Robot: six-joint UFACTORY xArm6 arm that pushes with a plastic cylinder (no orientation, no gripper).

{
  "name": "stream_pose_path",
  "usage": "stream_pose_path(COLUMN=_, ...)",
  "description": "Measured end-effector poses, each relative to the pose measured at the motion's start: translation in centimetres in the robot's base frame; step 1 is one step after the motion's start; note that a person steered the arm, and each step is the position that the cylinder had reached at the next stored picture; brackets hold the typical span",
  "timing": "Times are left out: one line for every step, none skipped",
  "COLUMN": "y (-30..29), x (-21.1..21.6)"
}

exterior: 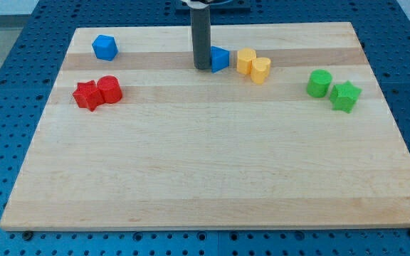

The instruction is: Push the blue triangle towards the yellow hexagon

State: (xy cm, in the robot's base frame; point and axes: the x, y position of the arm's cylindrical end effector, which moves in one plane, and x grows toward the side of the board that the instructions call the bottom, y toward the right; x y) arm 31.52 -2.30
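The blue triangle [221, 59] lies near the view's top centre on the wooden board [212, 178]. My tip [202, 67] stands right against the triangle's left side. The yellow hexagon [245, 61] lies just to the right of the triangle, a small gap between them. A yellow heart-shaped block [260, 70] touches the hexagon's right side.
A blue cube-like block [104, 47] sits at the top left. A red star [87, 94] and a red cylinder [109, 89] sit together at the left. A green cylinder [319, 83] and a green star [345, 96] sit at the right.
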Motion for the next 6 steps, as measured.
stream_pose_path(y=0.3, x=0.7)
stream_pose_path(y=1.3, x=1.3)
stream_pose_path(y=2.3, x=2.1)
stream_pose_path(y=2.3, x=2.2)
stream_pose_path(y=2.3, x=2.2)
stream_pose_path(y=2.3, x=2.2)
